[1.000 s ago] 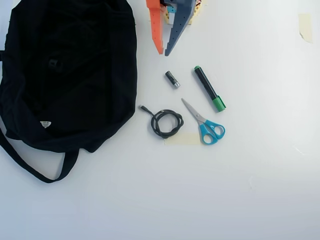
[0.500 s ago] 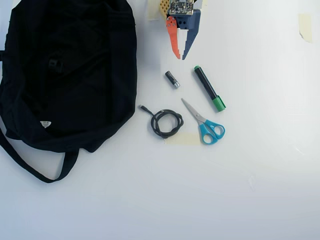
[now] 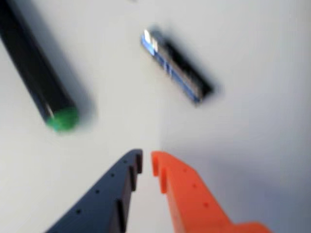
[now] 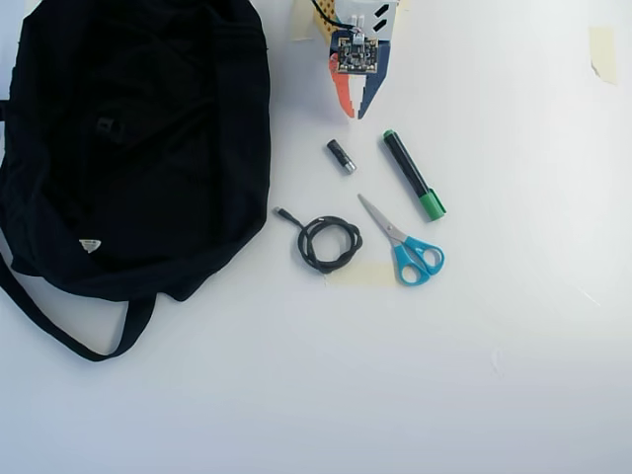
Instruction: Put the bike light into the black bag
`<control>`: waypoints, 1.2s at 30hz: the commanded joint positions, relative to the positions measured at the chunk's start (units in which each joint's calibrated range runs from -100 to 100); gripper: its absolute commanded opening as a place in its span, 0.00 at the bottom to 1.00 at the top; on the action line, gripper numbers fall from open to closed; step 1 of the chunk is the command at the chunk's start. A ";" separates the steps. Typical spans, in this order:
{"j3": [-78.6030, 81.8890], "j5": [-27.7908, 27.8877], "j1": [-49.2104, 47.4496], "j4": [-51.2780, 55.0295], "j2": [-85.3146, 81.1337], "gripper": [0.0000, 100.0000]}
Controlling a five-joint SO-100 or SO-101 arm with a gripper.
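Note:
The black bag [image 4: 138, 148] lies at the left of the overhead view, its long strap [image 4: 59, 331] trailing toward the bottom left. The bike light shows in neither view. My gripper [image 4: 354, 112] hangs at the top centre, to the right of the bag and just above a small black-and-silver cylinder [image 4: 341, 156]. In the wrist view the dark blue and orange fingers meet at the gripper [image 3: 146, 162] tips with only a thin gap and nothing between them. The cylinder [image 3: 177, 68] lies just ahead of them.
A black marker with a green cap [image 4: 414, 175] lies right of the cylinder, also seen in the wrist view as the marker [image 3: 36, 73]. Blue-handled scissors [image 4: 405, 242] and a coiled black cable [image 4: 328, 243] lie below. A tape scrap [image 4: 601, 49] sits top right.
The fingers have closed from a slight spread to nearly touching. The arm has swung from the top edge to point more steeply down over the cylinder.

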 commanded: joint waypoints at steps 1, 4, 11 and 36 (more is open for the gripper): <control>1.09 -0.14 -0.29 2.05 -0.75 0.02; 1.09 0.23 -0.37 3.86 -0.58 0.02; 1.09 0.23 -0.14 4.21 -0.50 0.02; 1.09 0.23 -0.14 4.21 -0.50 0.02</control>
